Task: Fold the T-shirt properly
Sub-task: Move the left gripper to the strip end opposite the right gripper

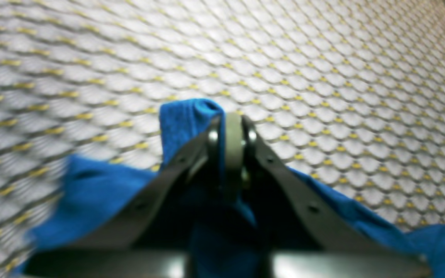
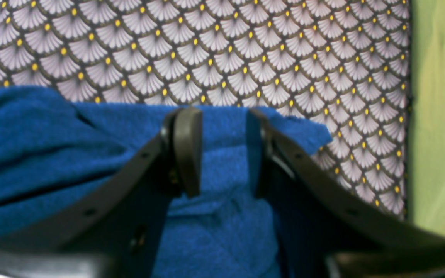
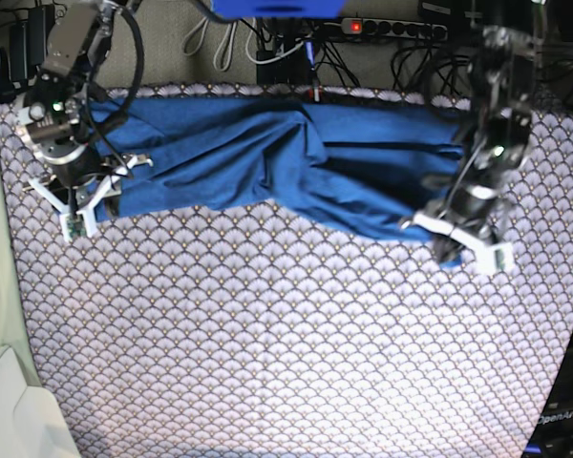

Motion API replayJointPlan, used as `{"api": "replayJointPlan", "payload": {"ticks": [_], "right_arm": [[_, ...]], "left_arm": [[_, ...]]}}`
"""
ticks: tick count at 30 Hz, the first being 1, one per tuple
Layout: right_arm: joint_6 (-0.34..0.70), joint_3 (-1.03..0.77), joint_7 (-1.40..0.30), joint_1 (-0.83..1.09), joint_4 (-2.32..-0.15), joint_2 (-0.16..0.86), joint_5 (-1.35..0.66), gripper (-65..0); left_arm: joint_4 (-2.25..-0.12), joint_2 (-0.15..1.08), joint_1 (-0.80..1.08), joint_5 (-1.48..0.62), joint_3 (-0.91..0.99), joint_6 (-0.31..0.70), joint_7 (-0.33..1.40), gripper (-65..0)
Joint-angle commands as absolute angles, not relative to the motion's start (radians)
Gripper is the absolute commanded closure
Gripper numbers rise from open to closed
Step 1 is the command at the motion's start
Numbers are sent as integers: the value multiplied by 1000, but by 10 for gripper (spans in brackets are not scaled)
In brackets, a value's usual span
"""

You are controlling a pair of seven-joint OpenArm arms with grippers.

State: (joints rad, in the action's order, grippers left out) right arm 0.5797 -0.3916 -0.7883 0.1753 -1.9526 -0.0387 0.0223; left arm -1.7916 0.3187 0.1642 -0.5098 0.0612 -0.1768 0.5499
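I see the right gripper at the patterned cloth's left edge, jaws half-spread astride the T-shirt's end, nothing pinched yet. T-shirt lies bunched along the far edge. Left gripper near the right edge is clamped on a fabric corner; I judge we're mid-pickup, next the left alone pulls it to spread the shirt, then opens.

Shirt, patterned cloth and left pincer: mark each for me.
shirt (image 3: 267, 157), base view, middle of the bunched blue fabric.
patterned cloth (image 3: 286, 334), base view, bare part in front of the shirt.
left pincer (image 1: 233, 127), left wrist view, shut tips pinching a shirt fold.
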Motion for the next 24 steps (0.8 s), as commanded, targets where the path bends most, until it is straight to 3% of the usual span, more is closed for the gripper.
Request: {"api": "replayJointPlan", "payload": {"ticks": [1, 7, 18, 24], "right_arm": [[581, -392, -766, 165, -1971, -35, 13, -206], [581, -392, -766, 166, -1969, -35, 13, -206], [581, -392, -769, 170, -1969, -35, 13, -206], [581, -392, -769, 171, -1969, -35, 13, -206]], "left_arm": [[-1828, 325, 180, -513, 87, -173, 533, -4], [-1896, 346, 303, -513, 206, -171, 533, -4], [-1888, 398, 435, -503, 217, -168, 533, -3], [-1853, 398, 456, -501, 219, -19, 535, -3]]}}
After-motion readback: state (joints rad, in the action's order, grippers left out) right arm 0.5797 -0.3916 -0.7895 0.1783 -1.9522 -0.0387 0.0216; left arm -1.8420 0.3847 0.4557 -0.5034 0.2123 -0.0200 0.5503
